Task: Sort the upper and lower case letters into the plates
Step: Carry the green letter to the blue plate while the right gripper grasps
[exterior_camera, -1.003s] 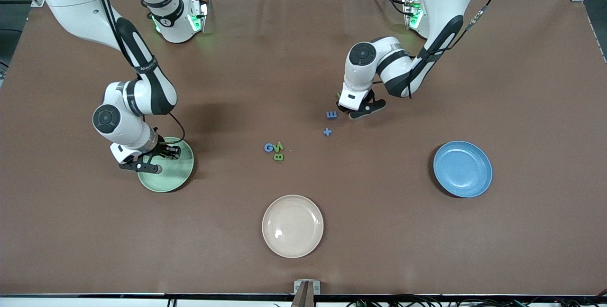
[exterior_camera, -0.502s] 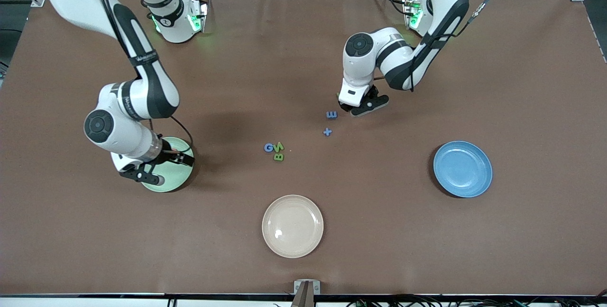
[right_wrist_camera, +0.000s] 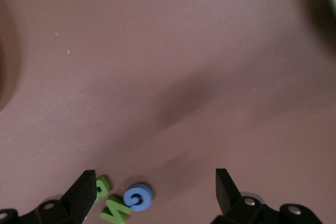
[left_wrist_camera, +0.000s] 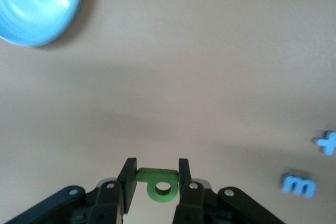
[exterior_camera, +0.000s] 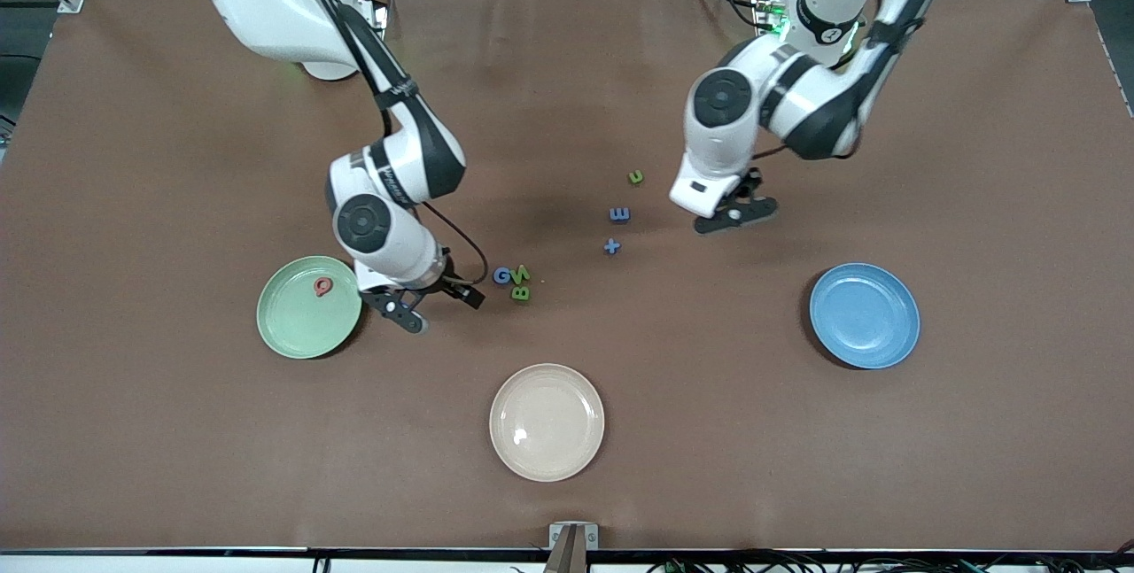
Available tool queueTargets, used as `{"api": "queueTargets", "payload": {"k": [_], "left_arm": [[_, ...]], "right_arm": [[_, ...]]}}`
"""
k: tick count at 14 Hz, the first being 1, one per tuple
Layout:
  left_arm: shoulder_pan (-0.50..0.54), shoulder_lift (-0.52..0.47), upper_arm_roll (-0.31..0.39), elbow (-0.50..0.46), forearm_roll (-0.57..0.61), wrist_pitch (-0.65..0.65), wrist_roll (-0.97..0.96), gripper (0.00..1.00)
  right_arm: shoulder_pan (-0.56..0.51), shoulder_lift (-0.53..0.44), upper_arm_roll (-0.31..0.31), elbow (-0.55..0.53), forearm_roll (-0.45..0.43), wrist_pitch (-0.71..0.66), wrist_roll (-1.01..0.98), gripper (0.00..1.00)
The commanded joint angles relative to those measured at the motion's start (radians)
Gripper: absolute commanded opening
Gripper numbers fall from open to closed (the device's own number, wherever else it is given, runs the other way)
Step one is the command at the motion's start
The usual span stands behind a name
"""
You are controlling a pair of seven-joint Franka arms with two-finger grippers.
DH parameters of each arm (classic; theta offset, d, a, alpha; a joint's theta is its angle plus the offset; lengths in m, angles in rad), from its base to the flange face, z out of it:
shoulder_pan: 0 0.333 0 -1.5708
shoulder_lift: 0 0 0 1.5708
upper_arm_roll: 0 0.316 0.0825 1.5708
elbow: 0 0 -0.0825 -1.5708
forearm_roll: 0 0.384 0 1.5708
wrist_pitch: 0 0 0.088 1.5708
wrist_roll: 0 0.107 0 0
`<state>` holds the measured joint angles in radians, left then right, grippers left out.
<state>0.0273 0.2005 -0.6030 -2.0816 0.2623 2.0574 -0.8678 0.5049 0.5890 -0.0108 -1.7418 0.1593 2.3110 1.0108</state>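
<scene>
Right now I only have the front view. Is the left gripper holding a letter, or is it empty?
Observer: It is holding one. The left wrist view shows the left gripper shut on a small green letter with a round hole, clamped between its fingers.
Operator: And the other arm?
Observer: The right wrist view shows the right gripper open and empty, over the table, with the blue G lying below the gap between its fingers.

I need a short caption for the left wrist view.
Left gripper holding a green letter above the table, blue plate ahead.
</scene>
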Motion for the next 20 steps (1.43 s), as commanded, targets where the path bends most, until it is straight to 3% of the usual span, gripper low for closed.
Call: {"api": "queueTargets", "payload": {"k": [1, 4, 8, 10, 16, 20], "left_arm": [[0.158, -0.087, -0.014, 0.015, -0.072, -0.071, 0.343, 0.02], [0.34, -0.113, -0.012, 0.006, -0.097, -0.071, 0.718, 0.03], [0.46, -0.07, -0.008, -0.02, -0.086, 0.047, 0.968, 0.03], [0.49, -0.011, -0.006, -0.02, -0.049, 0.11, 1.003, 0.03], [0.574, 0.218, -0.006, 0.015, 0.241, 0.302, 1.011, 0.03], [0.576, 0.307, -0.006, 0.064, 0.273, 0.339, 0.994, 0.03]], "right_arm": [[0.023, 0.038, -0.015, 0.033, -0.036, -0.005, 0.084, 1.0], [0.026, 0.043, -0.015, 0.021, -0.076, 0.001, 0.117, 1.0], [0.063, 0.061, -0.015, -0.028, -0.076, 0.103, 0.152, 0.99], [0.075, 0.061, -0.015, -0.045, -0.076, 0.123, 0.153, 0.99], [0.122, 0.077, -0.017, -0.081, -0.079, 0.18, 0.198, 0.96], [0.149, 0.075, -0.017, -0.085, -0.079, 0.18, 0.223, 0.84]]}}
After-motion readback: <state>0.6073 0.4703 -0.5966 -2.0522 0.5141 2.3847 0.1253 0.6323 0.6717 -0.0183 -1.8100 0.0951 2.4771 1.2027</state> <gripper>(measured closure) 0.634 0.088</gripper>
